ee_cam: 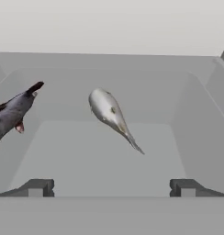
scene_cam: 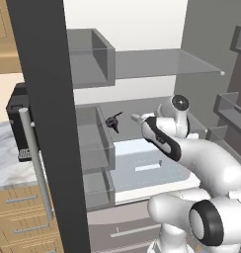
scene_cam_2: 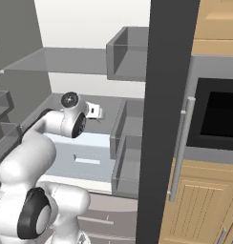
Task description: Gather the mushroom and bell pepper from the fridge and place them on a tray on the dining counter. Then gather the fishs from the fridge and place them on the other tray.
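Observation:
The fridge (scene_cam: pixel 43 99) stands open, and my arm reaches onto its middle shelf. In the hand view two fishs lie on the grey shelf floor ahead of me. A slim silvery one (ee_cam: pixel 111 114) is in the middle with its tail pointing toward me. A darker grey one (ee_cam: pixel 13 114) with reddish fins is at the left edge, also seen from the left base (scene_cam: pixel 112 122). My gripper (ee_cam: pixel 112 188) is open and nothing is between its fingertips (ee_cam: pixel 40 187); it is a short way from the silvery fish. The hand also shows from both bases (scene_cam: pixel 136 117) (scene_cam_2: pixel 94 111).
Door bins (scene_cam: pixel 93 143) (scene_cam_2: pixel 125 143) flank the shelf on the open doors. A glass shelf (scene_cam: pixel 167 64) hangs above my hand and a pale drawer (scene_cam: pixel 147 165) lies below. A black appliance (scene_cam: pixel 16 123) sits left on a marbled counter, and a dark oven (scene_cam_2: pixel 218 114) is set in wooden cabinets on the right.

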Tool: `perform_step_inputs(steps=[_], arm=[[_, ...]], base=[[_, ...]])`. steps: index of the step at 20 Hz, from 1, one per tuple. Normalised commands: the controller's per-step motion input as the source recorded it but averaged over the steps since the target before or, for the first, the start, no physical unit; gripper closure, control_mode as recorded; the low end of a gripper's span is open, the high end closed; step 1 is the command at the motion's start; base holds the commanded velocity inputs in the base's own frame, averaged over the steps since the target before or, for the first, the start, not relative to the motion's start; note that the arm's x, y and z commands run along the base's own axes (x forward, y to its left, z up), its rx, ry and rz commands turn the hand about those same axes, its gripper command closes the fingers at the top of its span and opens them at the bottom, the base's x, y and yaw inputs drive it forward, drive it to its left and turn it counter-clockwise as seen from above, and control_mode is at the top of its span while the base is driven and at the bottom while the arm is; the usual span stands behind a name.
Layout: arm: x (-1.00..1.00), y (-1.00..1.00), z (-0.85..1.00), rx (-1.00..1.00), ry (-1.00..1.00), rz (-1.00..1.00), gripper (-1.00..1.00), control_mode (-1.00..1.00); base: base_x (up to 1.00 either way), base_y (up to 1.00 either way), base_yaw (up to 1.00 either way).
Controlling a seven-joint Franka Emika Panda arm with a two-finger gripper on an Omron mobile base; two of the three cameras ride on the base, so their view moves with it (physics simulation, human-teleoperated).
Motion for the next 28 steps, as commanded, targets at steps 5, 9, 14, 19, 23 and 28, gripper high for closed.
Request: perform_step_inputs(steps=[5,9,14,19,23,28], arm=[[0.38,0.00,-0.07,0.00,0.02,0.00,-1.00,-1.00],[0.33,0.00,-0.19,0.00,0.00,0.00,-1.00,-1.00],[0.33,0.00,-0.16,0.00,0.00,0.00,-1.00,-1.00],[0.36,0.00,-0.08,0.00,0.00,0.00,-1.00,-1.00],[0.30,0.00,-0.05,0.00,0.00,0.00,-1.00,-1.00],[0.24,0.02,0.00,0.00,0.07,0.00,-1.00,-1.00]], base=[[0.00,0.00,0.00],[0.00,0.00,0.00],[0.00,0.00,0.00],[0.00,0.00,0.00],[0.00,0.00,0.00],[0.00,0.00,0.00]])
